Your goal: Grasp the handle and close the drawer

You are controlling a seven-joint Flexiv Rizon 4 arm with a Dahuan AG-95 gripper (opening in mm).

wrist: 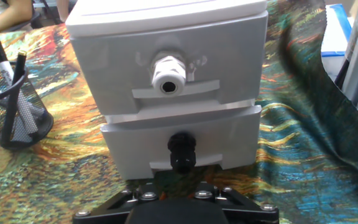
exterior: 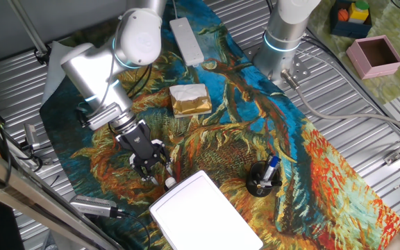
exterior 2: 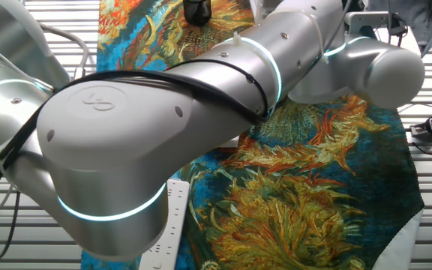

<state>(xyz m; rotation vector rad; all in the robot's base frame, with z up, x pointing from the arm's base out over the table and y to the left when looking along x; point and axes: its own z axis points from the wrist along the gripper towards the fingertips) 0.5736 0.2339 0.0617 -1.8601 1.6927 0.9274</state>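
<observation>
The white box [exterior: 201, 212] stands at the front of the painted cloth. In the hand view it shows two drawers. The upper drawer [wrist: 222, 59] carries the handle [wrist: 168, 75], a small round white knob, and its front looks a little forward of the lower drawer [wrist: 229, 140], which has a black knob [wrist: 180, 151]. The handle also shows in one fixed view [exterior: 169, 182]. My gripper [exterior: 155, 169] hovers just left of it, apart from it, with its fingers spread and empty. Only the gripper's base [wrist: 176, 208] shows in the hand view. The arm hides the box in the other fixed view.
A black mesh pen cup [exterior: 262, 179] stands right of the box. A white-and-gold block [exterior: 189, 99] and a long white bar [exterior: 186, 38] lie farther back. A pink box [exterior: 373, 57] sits off the cloth at the back right.
</observation>
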